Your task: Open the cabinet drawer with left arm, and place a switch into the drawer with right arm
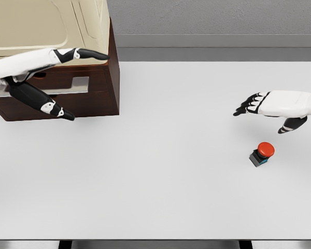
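A: Where is the switch (pixel 262 154) located relative to the right robot hand (pixel 269 106)?

B: The switch, a red push-button on a dark base with a blue edge, is seen resting on the white desk (pixel 160 176) toward its right side. It is positioned below the right robot hand in the head view, that is, nearer the robot, and roughly under the thumb. The two are apart; no contact is shown.

A: How is the right robot hand configured?

B: It is held palm-down above the desk, entering from the right edge. The dark-tipped fingers (pixel 246 108) are extended leftward and loosely spread, and the thumb is angled down toward the switch. Nothing is grasped; the hand is released.

A: And the left robot hand (pixel 52 78)?

B: It is shown at the upper left, in front of the cabinet (pixel 101 78). One finger is extended rightward across the upper front of the dark wooden body, and another is pointed down and to the right, past the lower front edge. A pale metal handle (pixel 72 85) is visible between these fingers on the drawer (pixel 93 96) front. The fingers are spread and nothing is enclosed by them. Whether the handle is touched cannot be determined.

A: What is seen above the cabinet?

B: A cream-coloured appliance (pixel 46 23) is seated on top of it.
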### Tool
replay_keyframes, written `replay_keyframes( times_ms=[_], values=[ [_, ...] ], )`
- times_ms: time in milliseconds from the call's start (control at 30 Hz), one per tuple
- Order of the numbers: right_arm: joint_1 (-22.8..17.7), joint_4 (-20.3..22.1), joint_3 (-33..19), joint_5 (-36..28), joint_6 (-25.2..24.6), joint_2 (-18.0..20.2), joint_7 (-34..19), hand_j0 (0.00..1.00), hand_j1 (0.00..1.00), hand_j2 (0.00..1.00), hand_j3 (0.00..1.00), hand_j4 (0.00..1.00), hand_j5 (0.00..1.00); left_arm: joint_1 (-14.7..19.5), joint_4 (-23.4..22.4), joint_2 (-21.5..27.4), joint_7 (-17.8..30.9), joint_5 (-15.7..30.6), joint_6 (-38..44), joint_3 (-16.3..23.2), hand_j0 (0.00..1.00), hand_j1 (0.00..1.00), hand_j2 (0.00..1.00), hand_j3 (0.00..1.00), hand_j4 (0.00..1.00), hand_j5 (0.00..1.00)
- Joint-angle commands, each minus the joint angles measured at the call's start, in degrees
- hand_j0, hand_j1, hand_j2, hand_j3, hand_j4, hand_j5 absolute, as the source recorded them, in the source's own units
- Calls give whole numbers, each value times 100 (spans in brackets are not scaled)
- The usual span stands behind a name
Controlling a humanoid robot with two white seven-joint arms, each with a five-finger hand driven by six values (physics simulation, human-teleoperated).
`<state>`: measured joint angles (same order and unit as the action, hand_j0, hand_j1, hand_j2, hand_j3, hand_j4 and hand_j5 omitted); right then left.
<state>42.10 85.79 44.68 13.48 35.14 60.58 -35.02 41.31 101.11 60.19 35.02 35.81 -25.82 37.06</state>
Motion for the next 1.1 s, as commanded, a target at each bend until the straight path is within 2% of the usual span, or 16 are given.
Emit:
replay_keyframes(
  times_ms=[0, 33, 67, 100, 133, 167, 200, 267, 400, 500, 600, 633, 700, 833, 933, 1067],
  values=[
    [9, -10, -3, -21, -14, 7, 2, 100, 100, 100, 100, 100, 100, 0, 5, 19, -2, 102, 113, 56, 100, 100, 100, 100, 100, 100],
    [9, -10, -3, -21, -14, 7, 2, 100, 100, 100, 100, 100, 100, 17, -4, 28, -2, 102, 113, 91, 100, 100, 100, 100, 100, 100],
    [9, -10, -12, -21, -14, 16, 2, 100, 100, 100, 100, 100, 100, 175, 5, 28, -2, 102, 113, 266, 100, 100, 100, 100, 100, 100],
    [18, -10, -12, -21, -14, 24, 2, 100, 100, 100, 100, 100, 100, 658, -4, 36, -2, 102, 113, 933, 100, 100, 100, 100, 100, 100],
    [26, -10, -21, -29, -14, 24, 2, 100, 100, 100, 100, 100, 100, 975, 5, 19, -2, 93, 113, 1356, 100, 100, 100, 100, 100, 100],
    [18, -10, -21, -29, -14, 33, 2, 100, 100, 100, 100, 100, 100, 1204, 5, 28, -2, 93, 113, 1514, 100, 100, 100, 100, 100, 100],
    [18, -19, -21, -29, -14, 42, 2, 100, 100, 100, 100, 100, 100, 1406, 5, 54, -2, 93, 113, 1787, 100, 100, 100, 100, 100, 100],
    [-18, -186, -21, -38, -14, 59, 2, 100, 100, 100, 100, 100, 100, 1529, -4, 89, -2, 40, 121, 2323, 100, 100, 100, 100, 100, 100],
    [-79, -115, -21, -29, -14, 77, 2, 100, 100, 100, 100, 100, 100, 1828, 5, 581, -2, 49, 113, 2367, 100, 100, 100, 100, 100, 100],
    [-123, 78, -12, -29, -14, 103, 2, 100, 100, 100, 100, 100, 100, 1837, 5, 643, -2, 75, 113, 2271, 100, 100, 100, 100, 100, 100],
    [-264, 192, -21, -29, -14, 297, 2, 100, 100, 100, 100, 100, 100, 1854, 5, 634, -2, 110, 139, 2236, 100, 100, 100, 100, 100, 100],
    [-325, 227, -29, -29, -14, 341, 2, 100, 100, 100, 100, 100, 100, 1863, 5, 625, -2, 119, 516, 2227, 100, 100, 100, 100, 100, 100],
    [-369, 254, -47, -29, -14, 499, 2, 100, 100, 100, 100, 100, 100, 1863, 5, 652, -2, 119, 701, 2227, 100, 100, 100, 100, 100, 100],
    [-519, 456, -56, -29, -14, 516, 2, 100, 100, 100, 100, 100, 100, 1855, 5, 810, -2, 119, 772, 2148, 100, 100, 100, 100, 100, 100],
    [-642, 535, -56, -29, -14, 508, 2, 100, 100, 100, 100, 100, 100, 1854, -4, 1038, -2, 102, 1466, 2139, 100, 100, 100, 100, 100, 100],
    [-729, 561, -56, -29, -14, 499, 2, 100, 100, 100, 100, 100, 100, 1802, 5, 1232, -2, 119, 1457, 2130, 100, 100, 100, 100, 100, 100]
  ],
)
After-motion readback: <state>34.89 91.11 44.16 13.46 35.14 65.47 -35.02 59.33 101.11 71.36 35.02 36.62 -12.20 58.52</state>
